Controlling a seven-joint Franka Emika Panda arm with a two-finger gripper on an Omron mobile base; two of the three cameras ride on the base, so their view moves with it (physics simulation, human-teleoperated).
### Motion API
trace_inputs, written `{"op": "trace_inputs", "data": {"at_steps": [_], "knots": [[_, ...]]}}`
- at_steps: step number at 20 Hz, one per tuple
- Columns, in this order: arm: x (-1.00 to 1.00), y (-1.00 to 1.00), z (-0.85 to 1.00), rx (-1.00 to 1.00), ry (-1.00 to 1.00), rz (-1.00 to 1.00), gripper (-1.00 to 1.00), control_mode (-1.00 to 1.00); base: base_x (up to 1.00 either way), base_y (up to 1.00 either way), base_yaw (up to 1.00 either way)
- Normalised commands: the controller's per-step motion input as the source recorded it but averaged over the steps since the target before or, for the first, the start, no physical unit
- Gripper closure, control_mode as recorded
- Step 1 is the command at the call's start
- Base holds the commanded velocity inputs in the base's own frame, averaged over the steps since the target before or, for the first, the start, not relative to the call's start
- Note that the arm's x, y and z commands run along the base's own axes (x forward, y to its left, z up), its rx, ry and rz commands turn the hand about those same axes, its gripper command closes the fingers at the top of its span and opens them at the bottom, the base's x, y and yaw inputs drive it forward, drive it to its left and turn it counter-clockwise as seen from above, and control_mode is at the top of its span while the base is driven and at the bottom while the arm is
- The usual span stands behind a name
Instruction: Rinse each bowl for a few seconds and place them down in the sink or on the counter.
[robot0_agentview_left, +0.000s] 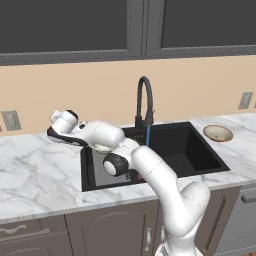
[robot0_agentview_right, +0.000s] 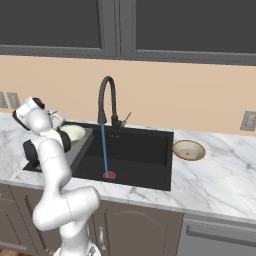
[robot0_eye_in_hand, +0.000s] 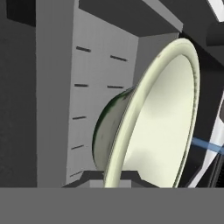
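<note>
My gripper (robot0_eye_in_hand: 114, 178) is shut on the rim of the pale cream-green bowl (robot0_eye_in_hand: 162, 127), holding it on edge above the grey ribbed rack (robot0_eye_in_hand: 87, 87) at the left end of the black sink (robot0_agentview_left: 195, 145). The same bowl (robot0_agentview_right: 73, 132) shows beside my wrist, left of the faucet (robot0_agentview_right: 107, 97). Under my forearm a sliver of the bowl (robot0_agentview_left: 102, 147) peeks out. A blue stream of water (robot0_agentview_right: 104, 150) runs from the spout onto the red drain (robot0_agentview_right: 109, 175), to the right of the bowl and apart from it. The shallow beige bowl (robot0_agentview_left: 218, 133) sits upright on the counter (robot0_agentview_left: 40, 170) right of the sink.
Outlets (robot0_agentview_left: 10, 120) are set in the beige wall behind the counter, and dark cabinets (robot0_agentview_right: 60, 25) hang above. The arched faucet (robot0_agentview_left: 144, 100) stands at the sink's back edge, close to my forearm. Marble stretches on both sides of the basin.
</note>
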Motion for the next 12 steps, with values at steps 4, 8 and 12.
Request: {"op": "trace_inputs", "data": {"at_steps": [4,8,12], "knots": [[-0.26,-0.39,-0.24,0.01,-0.06,0.00,1.00,-1.00,0.00,0.00,0.00],[-0.19,-0.32,-0.34,0.02,-0.03,0.00,-1.00,-1.00,0.00,0.00,0.00],[-0.22,-0.36,-0.25,0.02,-0.05,0.00,-1.00,-1.00,0.00,0.00,0.00]]}}
